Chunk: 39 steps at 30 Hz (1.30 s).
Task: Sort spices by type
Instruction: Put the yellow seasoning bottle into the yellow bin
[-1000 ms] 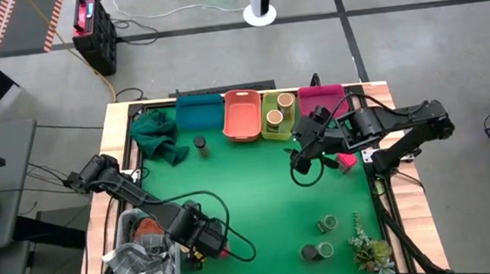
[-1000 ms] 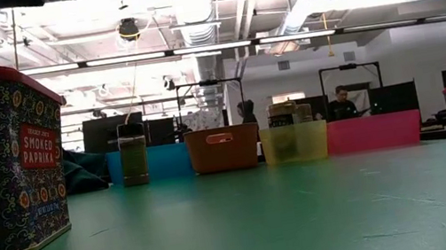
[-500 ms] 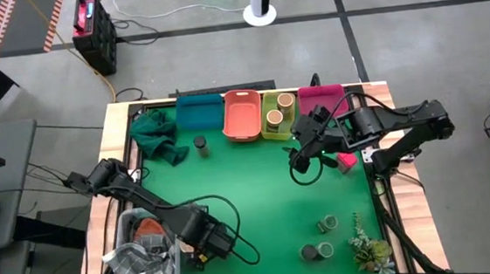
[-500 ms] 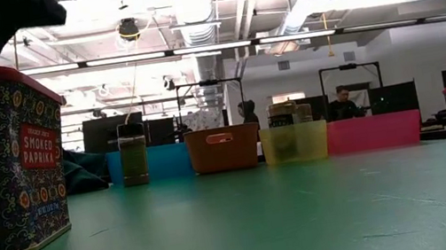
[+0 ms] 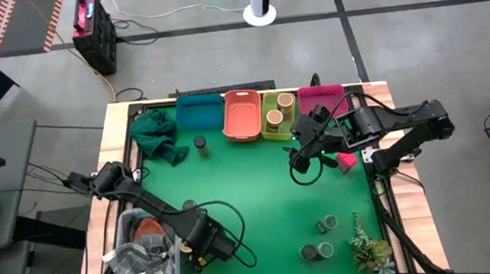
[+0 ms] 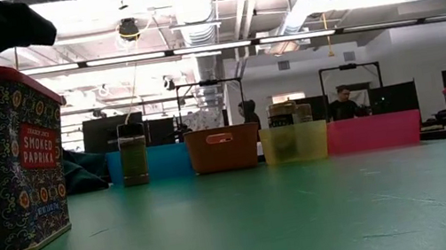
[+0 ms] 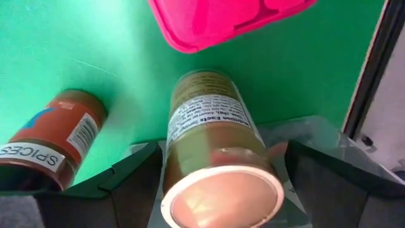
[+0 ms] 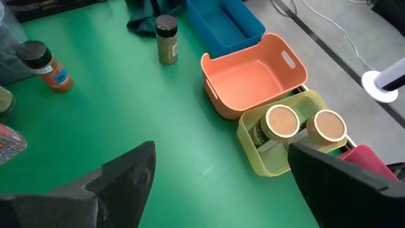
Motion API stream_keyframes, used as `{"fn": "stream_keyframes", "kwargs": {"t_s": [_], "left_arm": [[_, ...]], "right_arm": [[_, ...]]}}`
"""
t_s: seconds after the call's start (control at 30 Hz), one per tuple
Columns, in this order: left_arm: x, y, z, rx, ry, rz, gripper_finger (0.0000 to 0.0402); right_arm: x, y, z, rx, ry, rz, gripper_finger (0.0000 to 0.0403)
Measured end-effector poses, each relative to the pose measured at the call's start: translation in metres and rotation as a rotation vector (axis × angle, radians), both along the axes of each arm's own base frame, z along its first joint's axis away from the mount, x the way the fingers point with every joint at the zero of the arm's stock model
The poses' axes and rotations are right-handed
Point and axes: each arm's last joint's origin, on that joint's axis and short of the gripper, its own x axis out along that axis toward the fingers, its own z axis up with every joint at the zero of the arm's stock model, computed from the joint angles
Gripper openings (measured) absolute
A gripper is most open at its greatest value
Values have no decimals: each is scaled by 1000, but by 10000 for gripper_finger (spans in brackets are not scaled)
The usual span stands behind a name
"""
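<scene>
While two tan-topped cylinders (image 5: 279, 108) already stand side by side in the yellow-green tray (image 5: 277, 127), most of the sorting looks undone. The orange tray (image 5: 243, 135), the blue tray (image 5: 199, 114) and the pink tray (image 5: 319, 93) show nothing inside from above. A dark-lidded jar (image 5: 200, 144) stands alone on the green mat (image 5: 259, 206) just in front of the blue tray, two greenish jars (image 5: 320, 239) sit near the plant sprig (image 5: 369, 248) at the front right, and a pink box (image 5: 346, 160) lies at the mat's right edge. The left gripper (image 7: 221, 190) is low at the front left by the clear tub (image 5: 141, 259), its fingers (image 7: 136, 183) spread wide on either side of another tan-topped cylinder (image 7: 215, 152), apparently not yet squeezing it; a dark-lidded red jar (image 7: 54, 142) lies beside it. The right gripper (image 8: 221, 183) hangs near the pink tray, fingers spread and holding nothing. I judge roughly a fifth done.
</scene>
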Motion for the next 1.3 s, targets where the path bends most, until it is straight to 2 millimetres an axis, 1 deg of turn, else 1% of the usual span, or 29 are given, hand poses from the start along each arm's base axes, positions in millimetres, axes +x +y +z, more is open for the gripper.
{"fn": "stream_keyframes", "kwargs": {"t_s": [0.13, 0.37, 0.47, 0.8, 0.9, 1.0, 1.07, 1.17, 1.3], "left_arm": [[1, 2, -1, -15, 11, 10, 304], [4, 7, -1, -15, 12, 26, 251], [5, 9, 0, -17, 15, 32, 236], [8, 14, 1, -23, 23, 61, 221], [11, 17, 2, -30, 29, 110, 217], [13, 20, 2, -73, 64, 159, 225], [14, 22, 2, -98, 82, 177, 240], [15, 24, 3, -127, 100, 189, 276], [14, 27, 3, -118, 120, 208, 331]], "right_arm": [[0, 0, 0, -1, 1, 2, 388], [0, 0, 0, -10, 7, 11, 388], [0, 0, 0, -14, 10, 16, 388], [0, 0, 0, -31, 24, 36, 388], [0, 0, 0, -33, 25, 39, 388], [0, 0, 0, -33, 25, 39, 388], [0, 0, 0, -32, 25, 38, 388], [0, 0, 0, -32, 24, 38, 388], [0, 0, 0, -32, 24, 38, 388]]}}
